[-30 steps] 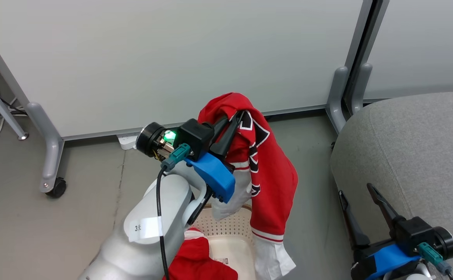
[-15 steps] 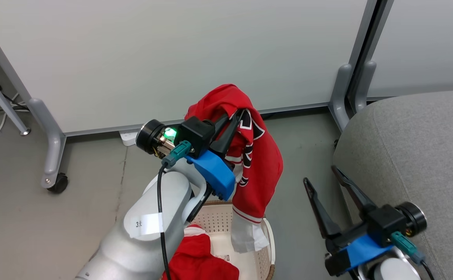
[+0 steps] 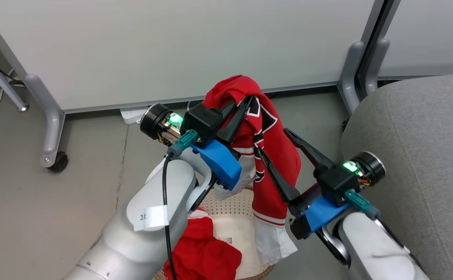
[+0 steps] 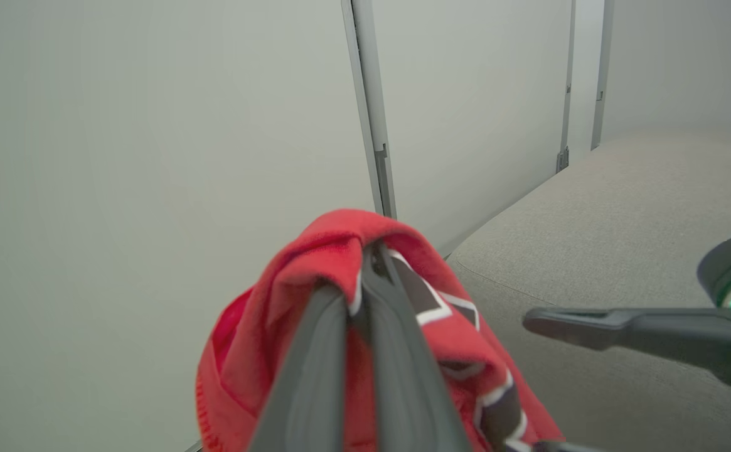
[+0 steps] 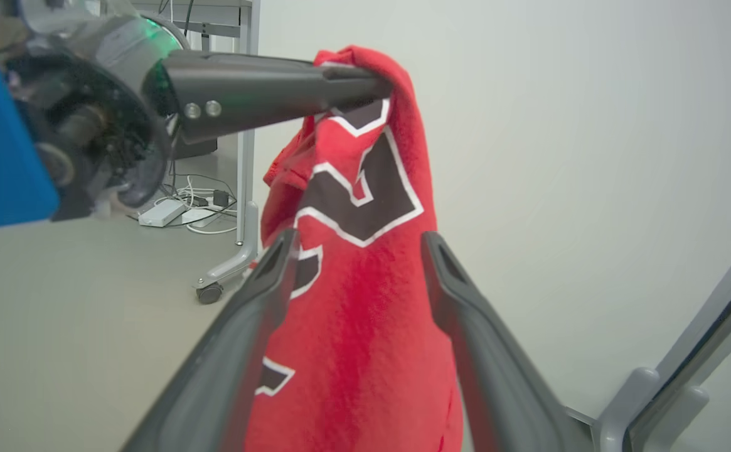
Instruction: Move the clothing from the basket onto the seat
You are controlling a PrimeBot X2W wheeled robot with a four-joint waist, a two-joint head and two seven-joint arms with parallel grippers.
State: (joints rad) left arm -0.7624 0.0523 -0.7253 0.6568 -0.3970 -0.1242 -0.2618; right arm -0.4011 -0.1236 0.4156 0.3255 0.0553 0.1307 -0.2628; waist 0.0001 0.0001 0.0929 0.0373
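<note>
Grey floor: smooth, with the basket standing on it and a black castor at the left.
Room: pale grey partition panels stood behind on metal feet, and a white power strip lay at their base.
Seat: a large grey woven-fabric upholstered seat took up the right side.
Basket: the cream perforated plastic basket was partly hidden by the left forearm, and its near end was cut off.
Second garment: a plainer red piece lay crumpled in the basket.
Jersey: the red jersey with black-and-white lettering and white trim hung above the basket, apart from the seat.
Left gripper: its fingers were closed tight, pinching the jersey's top fold.
Right gripper: its fingers were spread wide on either side of the hanging jersey; whether they touched the cloth could not be told.
</note>
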